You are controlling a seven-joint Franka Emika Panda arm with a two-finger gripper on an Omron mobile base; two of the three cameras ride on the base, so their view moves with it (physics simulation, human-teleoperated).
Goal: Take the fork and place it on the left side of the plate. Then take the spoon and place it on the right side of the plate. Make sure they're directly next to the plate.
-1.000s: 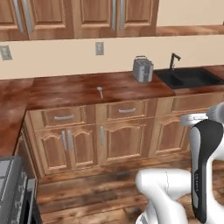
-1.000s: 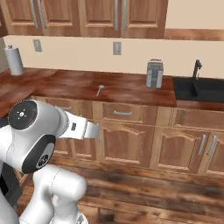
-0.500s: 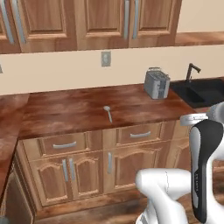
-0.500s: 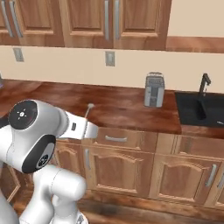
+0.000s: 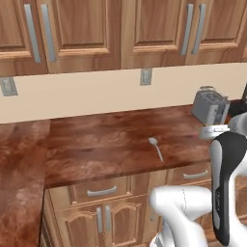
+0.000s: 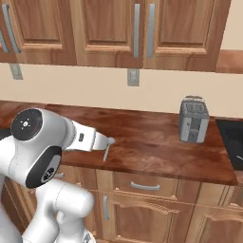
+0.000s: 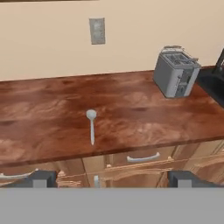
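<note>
The spoon [image 7: 91, 124] is small and pale grey, and lies alone on the brown wooden counter [image 7: 131, 118], its bowl toward the wall and its handle toward the front edge. It also lies mid-counter in the left base view [image 5: 155, 147]. In the right base view the spoon [image 6: 107, 146] sits just past the end of my arm. My gripper [image 7: 111, 180] hangs in front of the counter edge, short of the spoon, open with nothing between its fingertips [image 7: 40, 179]. The fork and the plate are out of view.
A silver toaster [image 7: 176, 72] stands at the back right of the counter, also seen from the base [image 6: 193, 119]. A dark sink [image 7: 215, 82] lies beyond it. Drawers and cabinet doors [image 5: 101, 192] run below the counter, wall cabinets above.
The base has driven toward the counter, so the whole scene has grown larger and shifted in both base views. The spoon has not moved on the counter. The gripper stays open.
</note>
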